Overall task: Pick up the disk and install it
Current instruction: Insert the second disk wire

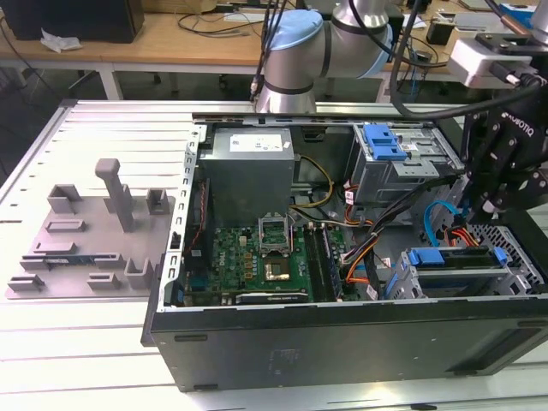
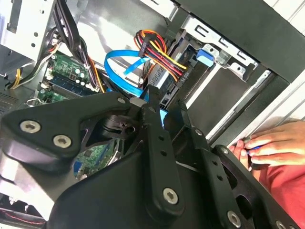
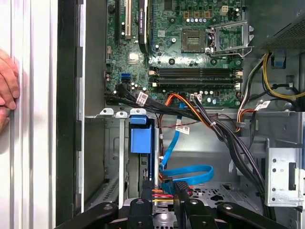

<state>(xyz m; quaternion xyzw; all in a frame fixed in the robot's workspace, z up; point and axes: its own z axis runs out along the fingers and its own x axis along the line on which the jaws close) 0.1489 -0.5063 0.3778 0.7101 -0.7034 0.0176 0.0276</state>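
Observation:
The disk (image 1: pixel 451 257) sits on edge in the lower grey drive cage (image 1: pixel 514 278) at the front right corner of the open computer case, its blue carrier frame showing along the top. In the first wrist view the blue carrier tab (image 3: pixel 139 136) stands in the cage slot. My gripper (image 1: pixel 495 204) hangs just above and behind the cage. The black fingers (image 3: pixel 182 193) stand a little apart, with red, yellow and blue cables seen through the gap. In the second wrist view the fingers (image 2: pixel 153 124) point down toward the cage and blue cable.
A blue data cable (image 3: pixel 188 174) and a bundle of coloured power wires (image 2: pixel 157 50) lie beside the cage. An upper drive cage with a blue latch (image 1: pixel 383 141) stands behind. A person's hand (image 2: pixel 271 148) rests on the table by the case wall. The motherboard (image 1: pixel 257 257) fills the case's middle.

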